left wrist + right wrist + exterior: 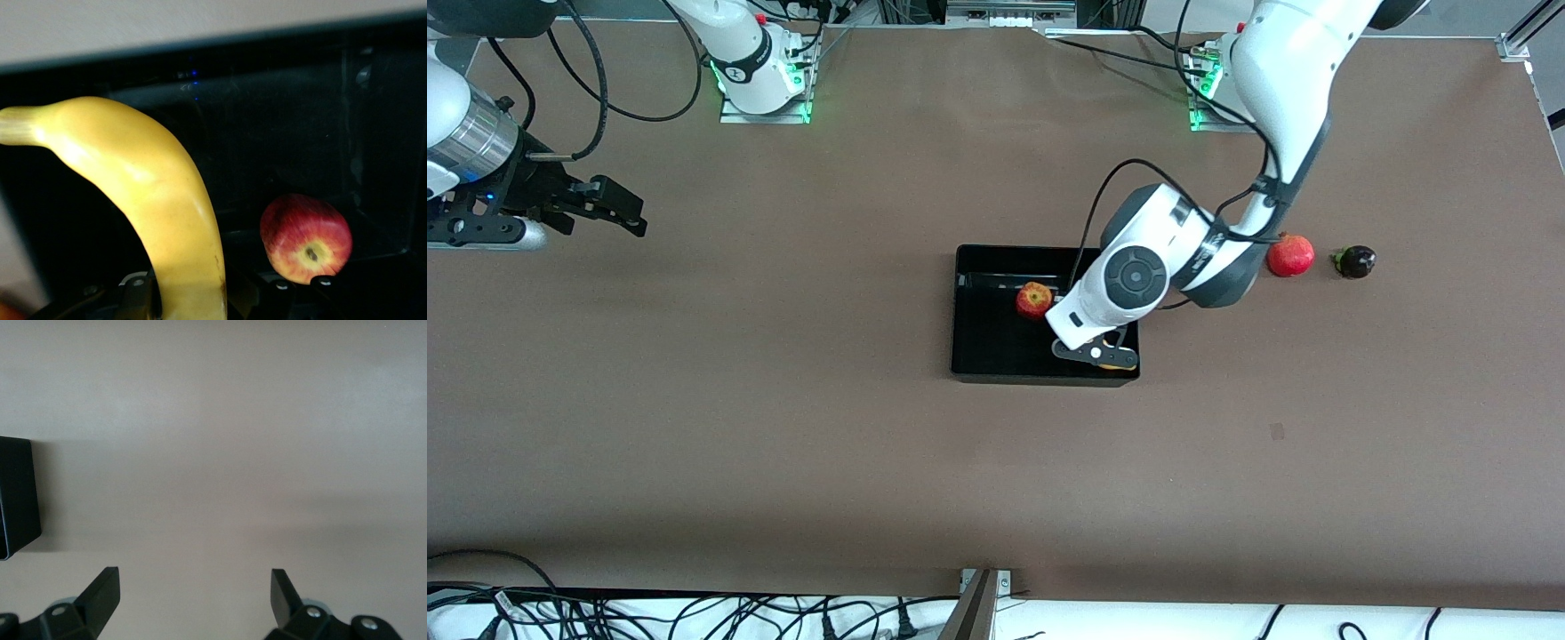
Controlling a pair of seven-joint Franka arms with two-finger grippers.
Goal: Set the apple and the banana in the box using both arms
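Note:
The black box [983, 351] lies mid-table. The red-and-yellow apple [1033, 300] rests inside it, toward the robots' bases; it also shows in the left wrist view [305, 239]. My left gripper [1101, 353] is above the box at the corner nearest the front camera on the left arm's side, shut on the yellow banana [1118, 361]. In the left wrist view the banana [153, 193] curves up from between the fingers [137, 297] over the box floor [267, 113]. My right gripper [624, 212] waits open and empty above bare table at the right arm's end; it shows in the right wrist view [195, 587].
A uniformly red round fruit with a crown [1290, 255] and a small dark purple fruit [1354, 261] lie on the brown table toward the left arm's end, outside the box. A corner of the box [17, 497] shows in the right wrist view.

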